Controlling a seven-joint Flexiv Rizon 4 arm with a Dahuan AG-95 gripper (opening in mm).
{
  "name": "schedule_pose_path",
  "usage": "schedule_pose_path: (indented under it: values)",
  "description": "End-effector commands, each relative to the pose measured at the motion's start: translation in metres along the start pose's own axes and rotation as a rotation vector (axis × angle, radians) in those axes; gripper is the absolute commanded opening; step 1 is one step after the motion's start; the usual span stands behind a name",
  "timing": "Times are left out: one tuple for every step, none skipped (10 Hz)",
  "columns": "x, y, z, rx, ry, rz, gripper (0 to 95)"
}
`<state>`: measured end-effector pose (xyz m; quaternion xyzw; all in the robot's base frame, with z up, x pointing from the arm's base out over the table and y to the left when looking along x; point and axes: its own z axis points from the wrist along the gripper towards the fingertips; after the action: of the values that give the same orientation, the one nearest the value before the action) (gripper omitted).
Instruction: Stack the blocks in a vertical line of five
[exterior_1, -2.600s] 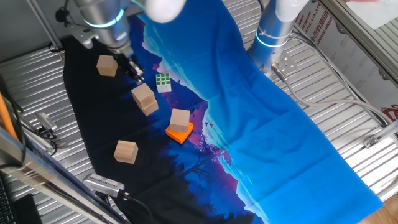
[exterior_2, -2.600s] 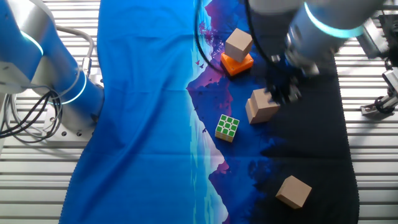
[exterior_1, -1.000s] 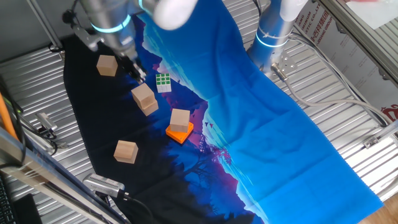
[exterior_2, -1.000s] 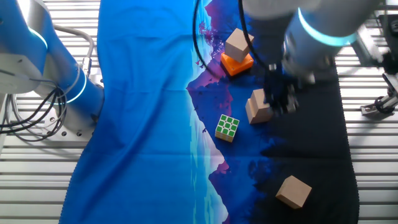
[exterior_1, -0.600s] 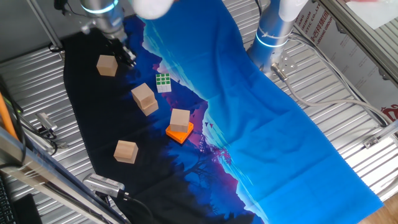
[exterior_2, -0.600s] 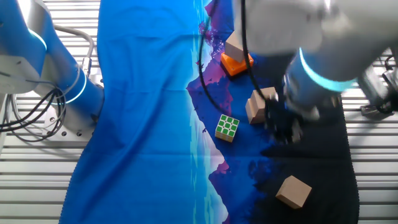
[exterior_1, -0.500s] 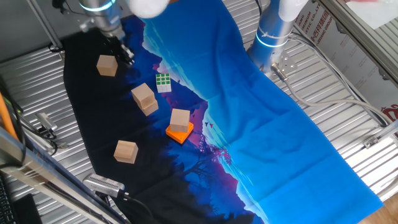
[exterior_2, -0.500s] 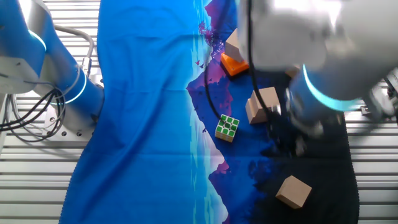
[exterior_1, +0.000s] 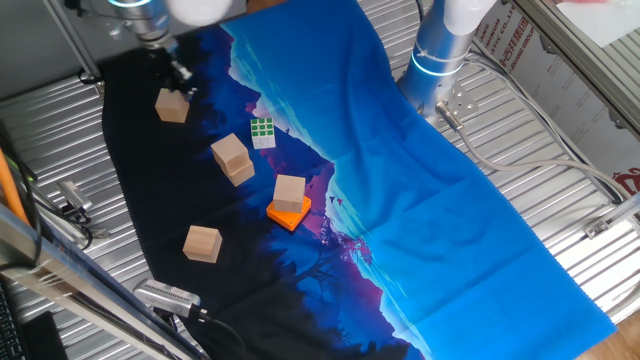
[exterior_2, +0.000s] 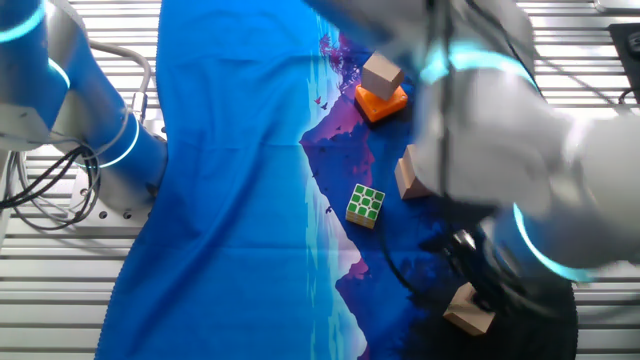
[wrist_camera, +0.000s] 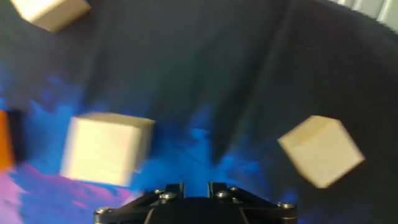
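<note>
Several tan wooden blocks lie on the dark cloth. One block (exterior_1: 172, 105) lies at the far left, just below my gripper (exterior_1: 176, 74), which hangs above it and a little behind. Two blocks (exterior_1: 232, 158) sit one on the other, slightly askew, in the middle. Another block (exterior_1: 289, 189) rests on the orange square, and one more (exterior_1: 202, 243) lies nearer the front. In the hand view my gripper (wrist_camera: 193, 186) is open and holds nothing; the stacked pair (wrist_camera: 106, 149) lies to its left and a single block (wrist_camera: 320, 149) to its right.
A green-and-white puzzle cube (exterior_1: 262, 131) lies beside the stacked pair. The orange square (exterior_1: 288, 212) sits at the edge of the blue cloth (exterior_1: 420, 190). In the other fixed view my blurred arm (exterior_2: 520, 150) covers most of the blocks. A second arm's base (exterior_1: 437, 60) stands at the back.
My gripper has moved away from the stacked pair, down and to the left, and now hangs by the far-left block. No block has moved.
</note>
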<state>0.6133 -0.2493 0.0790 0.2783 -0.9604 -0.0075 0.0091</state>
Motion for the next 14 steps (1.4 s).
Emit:
schedule_pose_path:
  values:
    - [-0.0246, -0.0252, 0.0062, -0.034, -0.034, 0.016, 95.0]
    - [-0.0262, -0.0252, 0.0053, -0.032, -0.033, -0.003, 95.0]
    - [-0.0262, -0.0252, 0.0054, -0.033, -0.034, -0.006, 95.0]
    - [-0.0261, -0.0249, 0.0042, -0.035, -0.034, -0.028, 95.0]
    - [-0.0258, -0.0242, 0.0015, -0.034, -0.033, -0.034, 95.0]
    - [-0.0256, -0.0237, -0.0001, -0.032, -0.030, -0.034, 95.0]
    - [-0.0259, -0.0236, 0.0002, -0.031, -0.020, -0.055, 95.0]
    - [-0.0261, -0.0236, 0.0004, -0.030, -0.019, -0.058, 95.0]
    - [-0.0262, -0.0233, 0.0011, -0.023, 0.001, -0.148, 95.0]
    - [-0.0249, -0.0233, 0.0019, -0.005, 0.018, -0.246, 95.0]
    - [-0.0245, -0.0233, 0.0021, -0.004, 0.018, -0.264, 95.0]
    - [-0.0228, -0.0232, 0.0028, -0.004, 0.017, -0.303, 95.0]
    - [-0.0218, -0.0229, 0.0036, -0.006, 0.016, -0.308, 95.0]
    - [-0.0192, -0.0205, 0.0072, -0.007, 0.015, -0.307, 95.0]
